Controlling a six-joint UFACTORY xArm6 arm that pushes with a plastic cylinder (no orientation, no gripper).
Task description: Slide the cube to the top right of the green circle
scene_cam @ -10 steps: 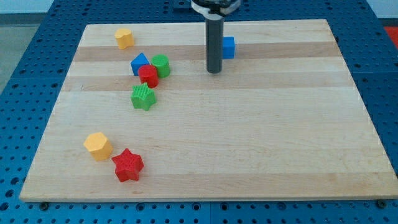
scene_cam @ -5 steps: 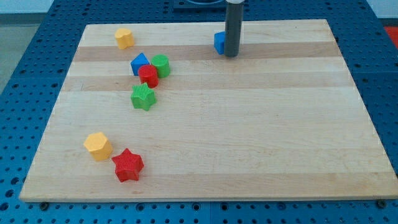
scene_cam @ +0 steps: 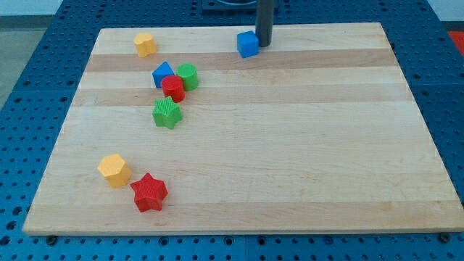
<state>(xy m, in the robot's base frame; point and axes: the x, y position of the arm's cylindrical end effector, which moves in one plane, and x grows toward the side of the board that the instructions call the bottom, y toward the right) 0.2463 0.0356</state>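
Observation:
The blue cube (scene_cam: 248,44) sits near the top edge of the wooden board (scene_cam: 290,145), a little right of centre. My tip (scene_cam: 264,45) stands right against the cube's right side. The green circle (scene_cam: 188,76) is a green cylinder at the upper left, well to the left of the cube and lower. It touches a red cylinder (scene_cam: 172,88), and a blue pointed block (scene_cam: 162,75) sits just to its left.
A green star (scene_cam: 167,113) lies below the red cylinder. A yellow block (scene_cam: 145,44) sits at the upper left corner. Another yellow block (scene_cam: 114,170) and a red star (scene_cam: 149,192) lie at the lower left.
My tip moved from the cube's left side round to its right side and toward the view's top. The blue cube slid left, from about x 367 to x 342.

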